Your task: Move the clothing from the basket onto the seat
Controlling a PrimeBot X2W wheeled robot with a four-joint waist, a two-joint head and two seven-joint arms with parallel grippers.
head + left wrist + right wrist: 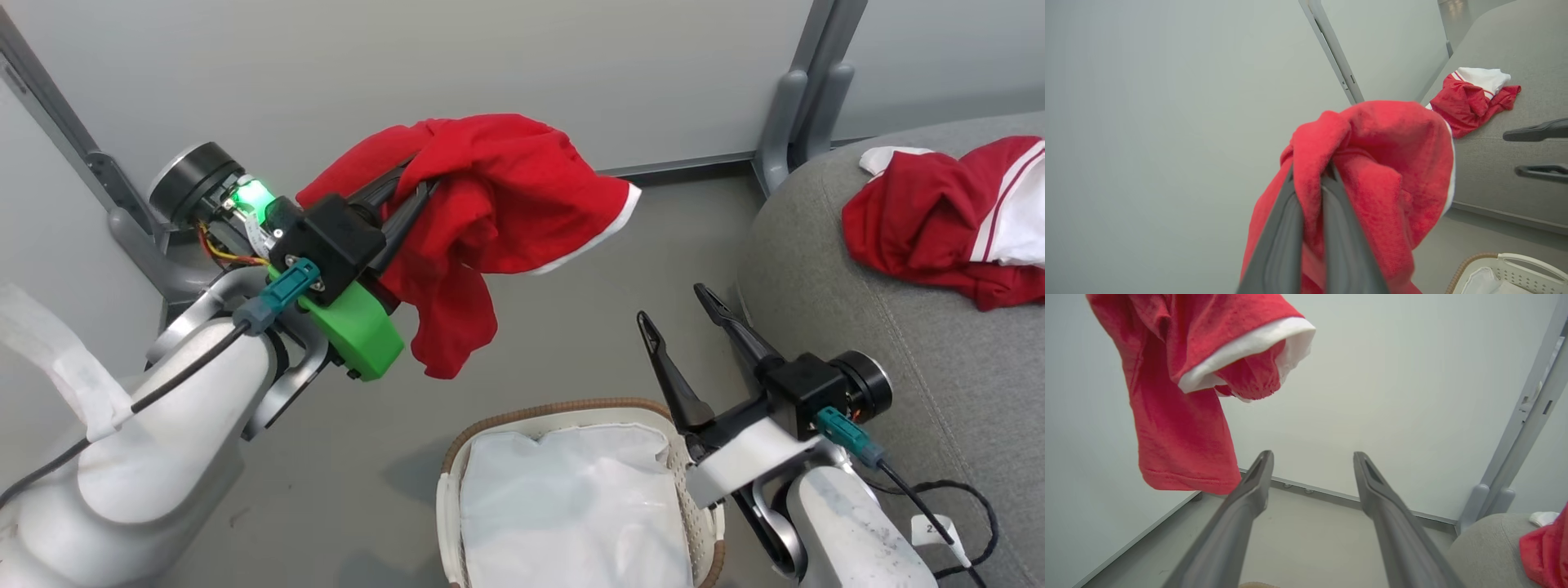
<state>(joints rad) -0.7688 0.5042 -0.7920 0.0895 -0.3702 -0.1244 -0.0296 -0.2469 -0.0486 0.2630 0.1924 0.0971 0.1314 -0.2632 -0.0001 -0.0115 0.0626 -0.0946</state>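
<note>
left tool (412, 192) tips: buried in red garment (498, 204) | basket (563, 403): cut by bottom edge

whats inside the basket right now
Inside the basket a crumpled white liner shows, with nothing lying on top of it. Anything beneath the liner is covered, and the basket's near end is out of frame.

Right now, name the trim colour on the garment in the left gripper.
White trim on the red garment; clearest in the right wrist view.

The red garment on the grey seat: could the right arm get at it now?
Probably yes. The right gripper is open and empty, beside the seat, and nothing lies between it and the garment.
</note>
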